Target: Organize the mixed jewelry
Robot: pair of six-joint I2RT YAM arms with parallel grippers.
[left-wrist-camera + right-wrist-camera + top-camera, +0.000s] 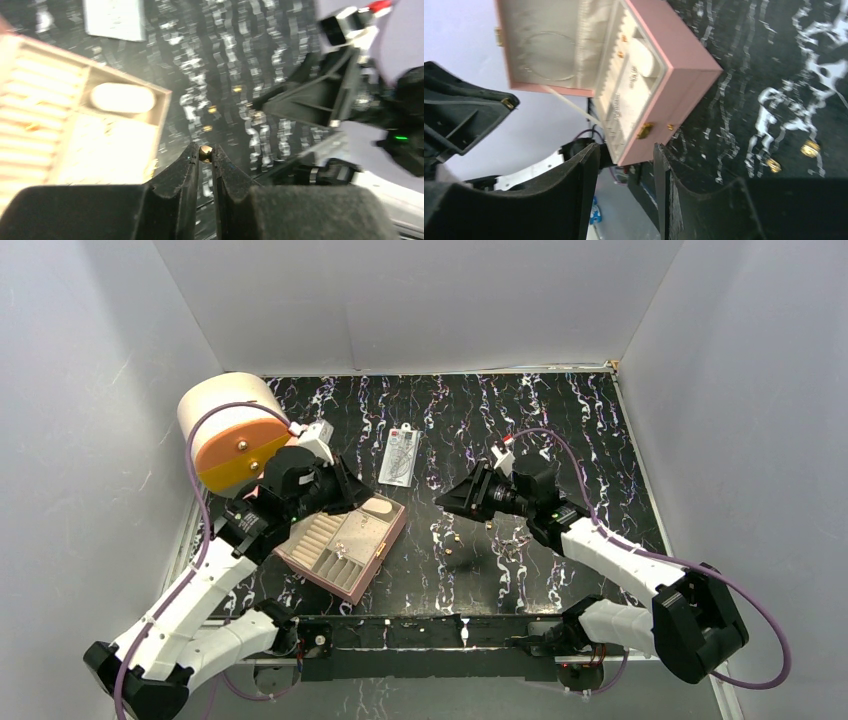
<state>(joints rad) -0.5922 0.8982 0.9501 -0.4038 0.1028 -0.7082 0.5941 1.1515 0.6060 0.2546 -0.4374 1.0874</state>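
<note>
Mixed jewelry (773, 165) is partly in the pink box (684, 65); studs (810, 148) lie on the surface (774, 60), left end effector (205, 159) pinching one, right end effector (626, 150) spread, empty.

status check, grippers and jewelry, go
Left gripper shut on gold stud. Right gripper open, empty. More studs loose on table. Pink box open, unobstructed.

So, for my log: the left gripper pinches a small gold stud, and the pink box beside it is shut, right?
Not quite: the pink box is open, its lid raised, as the right wrist view shows. The left gripper does pinch a small gold stud.
</note>
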